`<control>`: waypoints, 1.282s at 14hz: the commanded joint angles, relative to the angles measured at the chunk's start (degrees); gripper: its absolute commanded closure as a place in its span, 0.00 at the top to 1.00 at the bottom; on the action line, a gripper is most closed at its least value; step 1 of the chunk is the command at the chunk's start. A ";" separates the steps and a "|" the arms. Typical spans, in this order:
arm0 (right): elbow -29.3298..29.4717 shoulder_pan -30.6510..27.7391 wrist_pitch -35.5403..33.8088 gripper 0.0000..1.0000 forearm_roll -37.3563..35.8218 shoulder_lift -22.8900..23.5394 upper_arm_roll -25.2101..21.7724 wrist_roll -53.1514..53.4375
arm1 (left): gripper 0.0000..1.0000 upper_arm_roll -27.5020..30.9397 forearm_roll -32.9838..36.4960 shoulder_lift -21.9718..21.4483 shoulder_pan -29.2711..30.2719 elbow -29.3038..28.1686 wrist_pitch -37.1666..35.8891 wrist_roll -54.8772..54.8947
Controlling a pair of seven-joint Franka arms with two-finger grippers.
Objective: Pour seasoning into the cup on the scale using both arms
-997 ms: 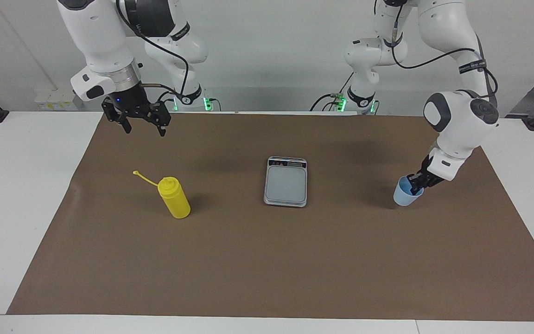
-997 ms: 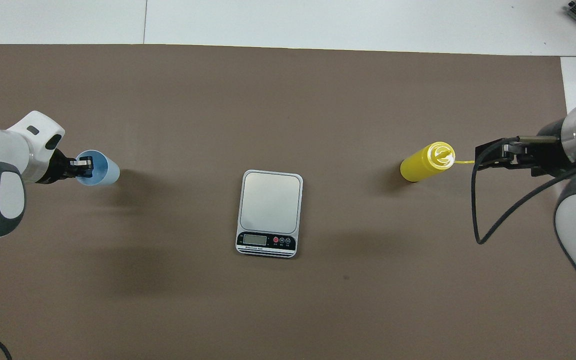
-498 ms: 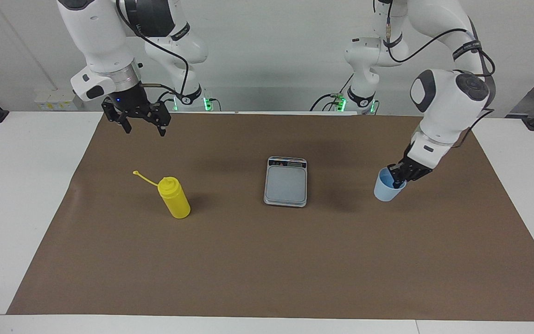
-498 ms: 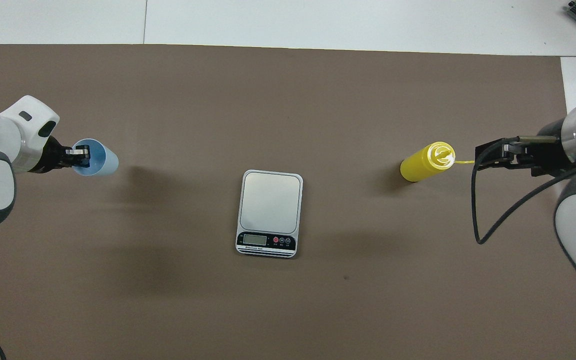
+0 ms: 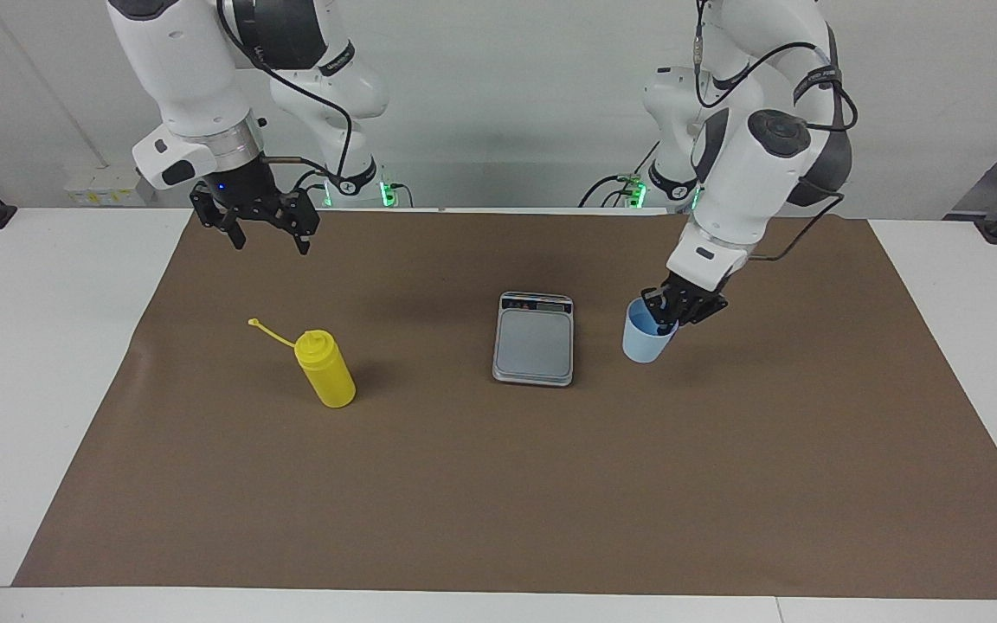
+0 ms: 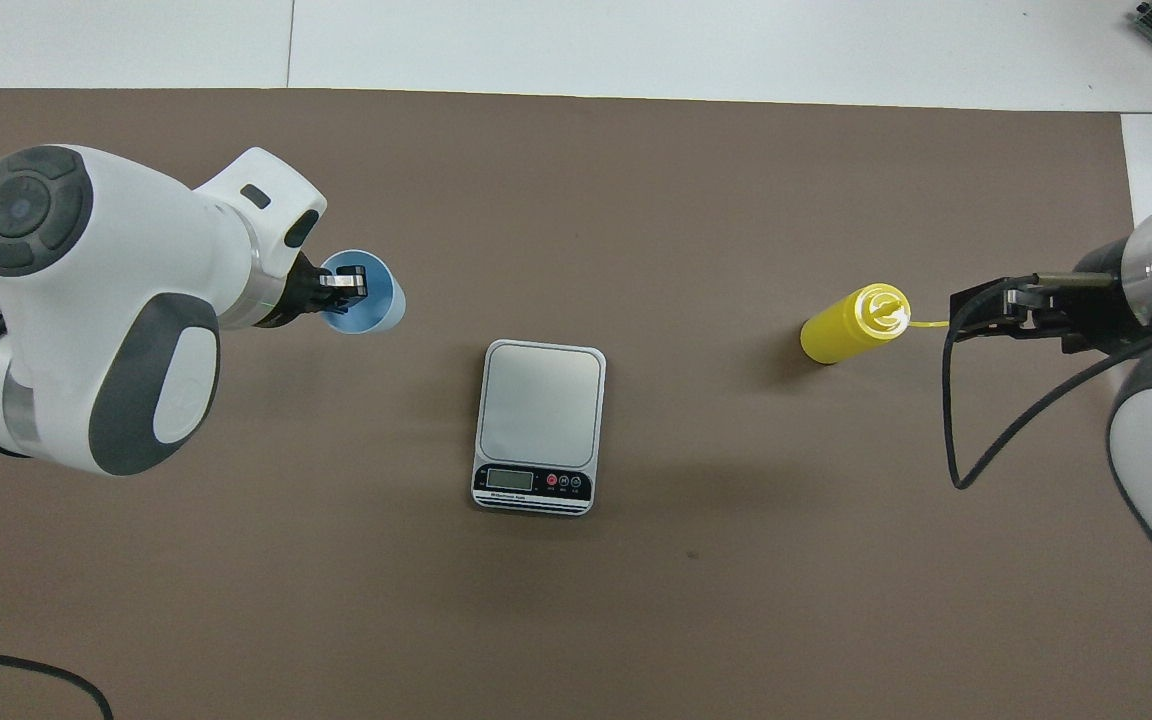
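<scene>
1. Brown paper is spread over the white table (image 5: 48,346), and the scale (image 5: 534,338) is laid flat in the middle of it, with its dark display strip turned toward the robots.
2. The cup (image 5: 647,339) is held by the left hand (image 5: 670,316), which is pinched shut on the rim, with one finger inside the cup and one outside.
3. The cup is carried a little tilted, just beside the scale, toward the left arm's end of the table. It is not yet set on the grey plate.
4. The cup is judged to be light, thin plastic. It can be lifted by the rim like this, but it may swing or slip if it is moved fast, and it may tip if it is let go crooked.
5. The seasoning (image 5: 325,369) is stood on the paper toward the right arm's end of the table, well apart from the scale. Its thin cap strap (image 5: 271,331) is stuck out to one side.
6. The right hand (image 5: 265,227) is held up in the air with its fingers spread wide and nothing in them. It is over the paper near the robots' edge, not far from the bottle, and the right arm is waiting.
7. The bottle is judged to be soft and smooth. It is best taken around the middle of its round body, not by the nozzle or the strap, and a hard squeeze may push seasoning out too soon.
</scene>
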 commanded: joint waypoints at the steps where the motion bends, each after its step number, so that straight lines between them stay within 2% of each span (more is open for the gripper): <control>1: -4.95 -1.39 4.02 1.00 0.66 -2.61 -0.02 -4.64 | 0.00 0.90 -0.07 0.51 -5.76 -0.13 1.69 -3.92; 5: -6.45 -3.58 5.70 1.00 1.27 -2.97 -0.02 -13.34 | 0.00 0.63 -0.16 0.77 -10.51 -5.04 7.91 -6.31; 7: -7.33 -5.86 6.23 1.00 4.59 -2.97 -0.02 -18.78 | 0.00 0.81 -0.16 1.90 -12.09 -8.21 12.13 -6.39; 8: -8.38 -7.70 6.66 1.00 7.48 -3.06 -0.11 -21.42 | 0.00 0.81 -0.16 3.48 -12.71 -8.48 13.28 -6.39; 12: -12.42 -11.93 9.56 1.00 11.72 -3.59 -0.11 -37.75 | 0.00 0.81 -0.16 6.39 -14.82 -8.75 14.43 -8.49; 14: -14.18 -13.43 11.93 1.00 14.44 -3.59 -0.11 -44.96 | 0.00 0.81 -0.16 6.84 -15.09 -8.75 14.88 -8.85; 18: -19.89 -18.78 17.73 1.00 24.98 -2.36 -0.20 -65.95 | 0.00 0.90 -0.16 6.84 -15.62 -8.92 14.61 -9.12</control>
